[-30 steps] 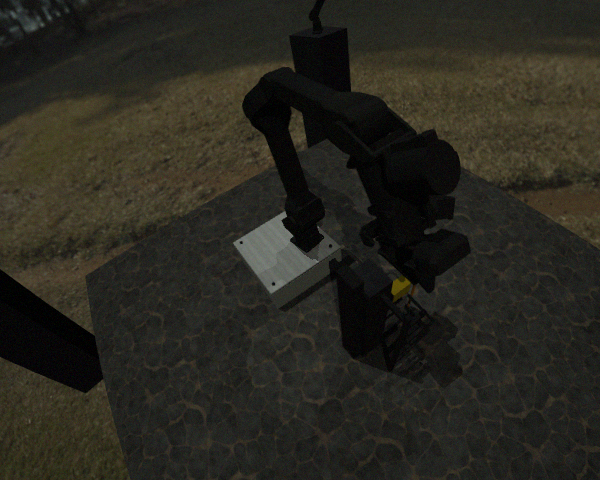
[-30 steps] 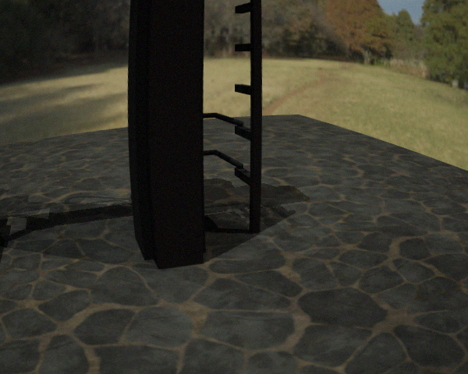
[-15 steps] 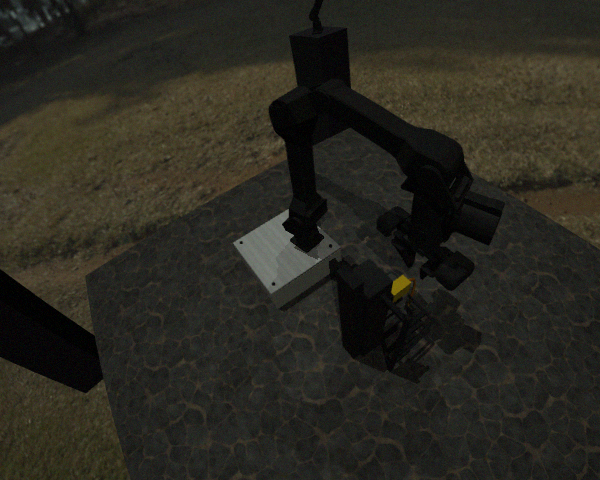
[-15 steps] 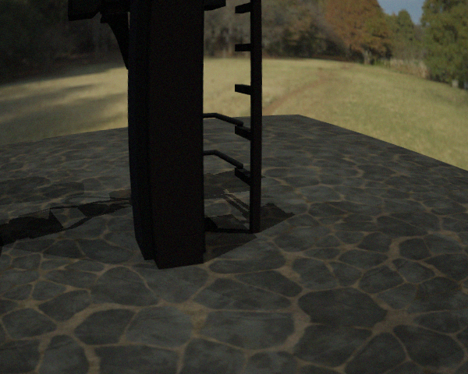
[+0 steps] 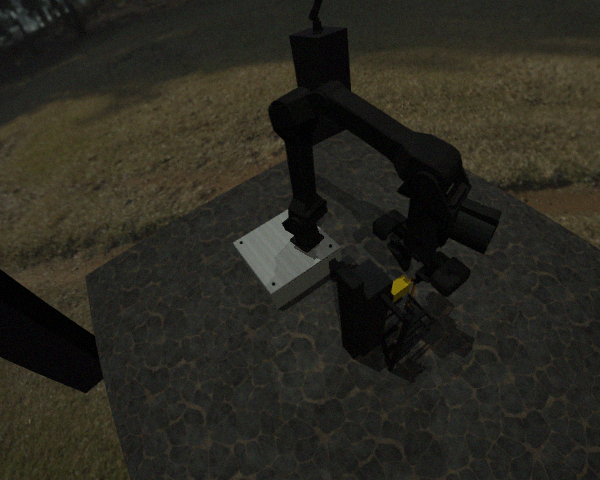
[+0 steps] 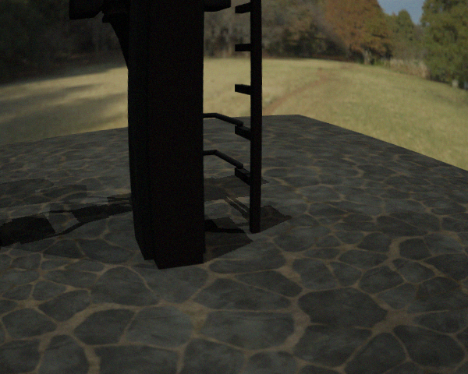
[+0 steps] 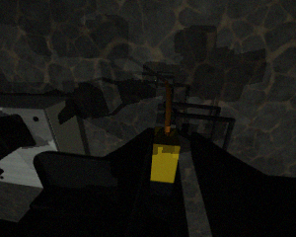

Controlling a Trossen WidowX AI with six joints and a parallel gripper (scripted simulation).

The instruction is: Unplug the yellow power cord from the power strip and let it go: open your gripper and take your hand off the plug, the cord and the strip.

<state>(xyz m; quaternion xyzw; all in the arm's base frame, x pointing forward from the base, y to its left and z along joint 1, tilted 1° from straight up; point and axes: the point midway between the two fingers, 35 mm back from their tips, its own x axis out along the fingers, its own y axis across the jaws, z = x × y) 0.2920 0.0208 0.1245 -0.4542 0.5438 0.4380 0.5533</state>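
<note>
The yellow plug (image 5: 400, 287) (image 7: 165, 164) sits high against the right side of a tall black block (image 5: 359, 310) (image 6: 165, 140), probably the power strip; its sockets are too dark to see. An orange-lit piece of cord (image 7: 168, 106) runs from the plug towards the black rack. My gripper (image 5: 413, 269) (image 7: 171, 134) is partly open and empty, pointing down just above and beside the plug. In the wrist view the plug and cord show in the gap between the dark fingers. Whether a finger touches the plug, and whether the plug is still seated, cannot be told.
A black rack (image 5: 406, 328) (image 6: 255, 140) (image 7: 202, 117) with rungs stands beside the block. A white box (image 5: 269, 253) (image 7: 20, 168) under the arm's base is left of it. A dark post (image 5: 318, 56) is at the back, and a dark beam (image 5: 31, 335) is at the left.
</note>
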